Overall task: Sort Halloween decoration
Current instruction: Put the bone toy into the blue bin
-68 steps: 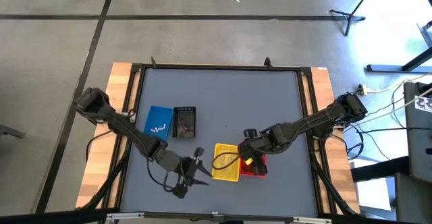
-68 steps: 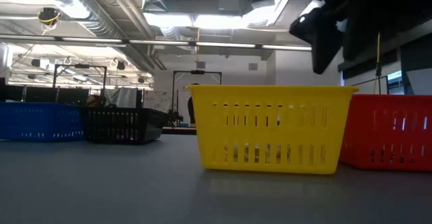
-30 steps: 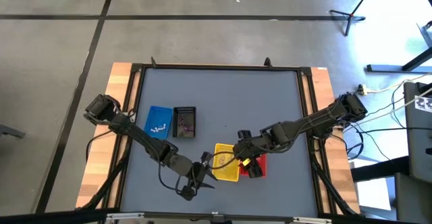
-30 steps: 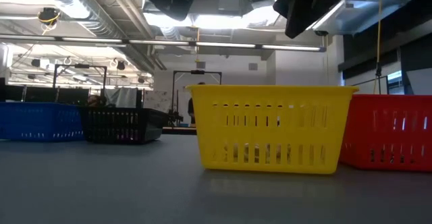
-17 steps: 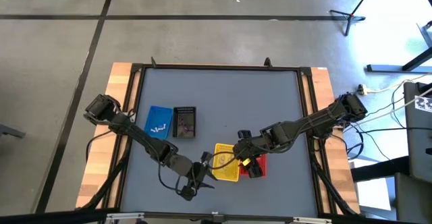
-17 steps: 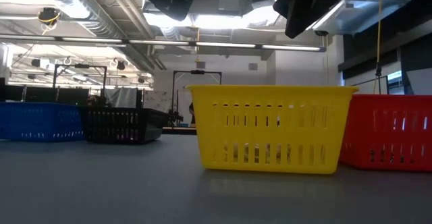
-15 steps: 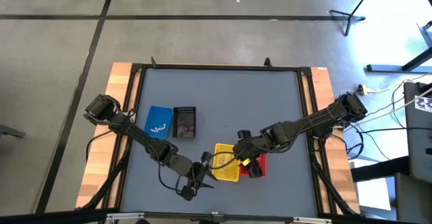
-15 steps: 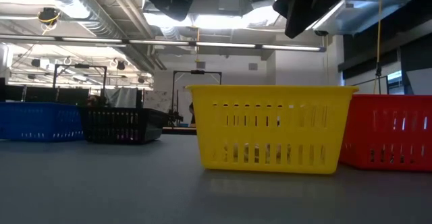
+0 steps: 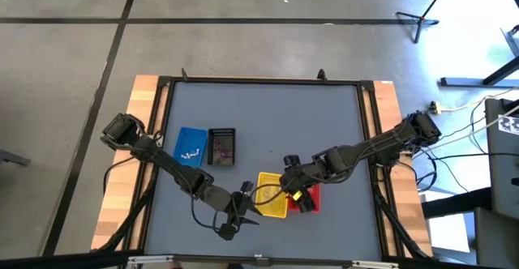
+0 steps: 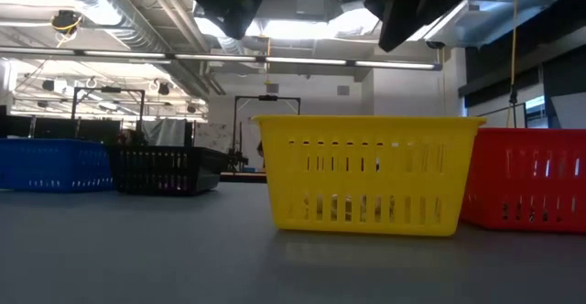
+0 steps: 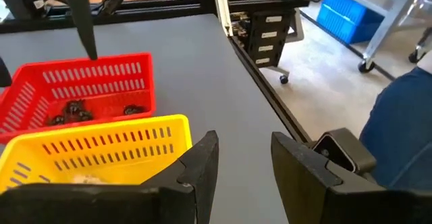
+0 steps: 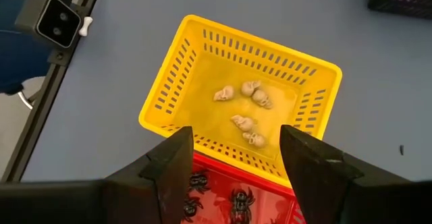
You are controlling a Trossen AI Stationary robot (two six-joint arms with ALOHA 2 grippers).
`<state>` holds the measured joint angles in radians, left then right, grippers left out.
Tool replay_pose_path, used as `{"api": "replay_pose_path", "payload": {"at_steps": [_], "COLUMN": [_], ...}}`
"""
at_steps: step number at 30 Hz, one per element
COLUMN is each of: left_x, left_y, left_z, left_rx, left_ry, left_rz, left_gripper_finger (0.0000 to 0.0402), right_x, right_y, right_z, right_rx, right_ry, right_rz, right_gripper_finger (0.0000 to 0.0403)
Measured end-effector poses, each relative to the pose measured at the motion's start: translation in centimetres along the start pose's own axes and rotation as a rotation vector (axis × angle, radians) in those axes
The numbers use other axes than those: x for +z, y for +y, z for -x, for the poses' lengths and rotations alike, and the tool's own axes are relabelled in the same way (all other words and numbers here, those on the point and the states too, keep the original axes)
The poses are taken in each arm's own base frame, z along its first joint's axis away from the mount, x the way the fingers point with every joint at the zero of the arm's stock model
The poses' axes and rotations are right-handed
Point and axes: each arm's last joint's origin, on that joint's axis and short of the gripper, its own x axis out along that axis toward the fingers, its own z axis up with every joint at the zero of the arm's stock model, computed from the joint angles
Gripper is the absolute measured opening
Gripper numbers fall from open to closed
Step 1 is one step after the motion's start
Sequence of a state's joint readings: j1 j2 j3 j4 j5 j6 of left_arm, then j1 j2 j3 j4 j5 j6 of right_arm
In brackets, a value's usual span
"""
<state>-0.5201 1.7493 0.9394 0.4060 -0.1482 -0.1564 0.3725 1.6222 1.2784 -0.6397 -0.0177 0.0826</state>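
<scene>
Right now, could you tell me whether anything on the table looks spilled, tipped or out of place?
Nothing stands out. The yellow basket holds tan skulls, the red basket holds dark spiders, and both stand upright side by side.

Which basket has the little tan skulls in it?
The yellow basket: tan skulls lie on its floor. The red basket beside it holds black spiders instead.

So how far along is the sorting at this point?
Looks nearly done: tan skulls lie in the yellow basket, dark spiders in the red basket, white pieces in the blue basket. Both the left gripper and right gripper are empty, jaws open. No loose trinkets show on the table.
</scene>
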Motion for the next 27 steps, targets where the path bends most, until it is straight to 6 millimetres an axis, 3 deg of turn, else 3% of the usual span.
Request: {"api": "replay_pose_path", "payload": {"at_steps": [10,17,27], "left_x": [1.1,1.8,0.3], "left_y": [-1.6,-3.8,-6.5], "left_z": [0.3,0.2,-4.0], "left_rx": [-0.03,-0.022,-0.046], "left_ry": [-0.129,-0.161,-0.11], "left_rz": [0.025,-0.133,-0.191], "left_gripper_finger": [0.0128,0.0128,0.0128], "right_x": [0.0,-0.2,-0.8], "right_y": [0.5,2.4,6.0], "right_z": [0.0,0.0,0.2], "right_rx": [0.009,0.04,0.1], "right_ry": [-0.009,-0.006,0.002], "right_rz": [0.021,-0.005,-0.059], "right_gripper_finger": [0.0221,0.0221,0.0221]}}
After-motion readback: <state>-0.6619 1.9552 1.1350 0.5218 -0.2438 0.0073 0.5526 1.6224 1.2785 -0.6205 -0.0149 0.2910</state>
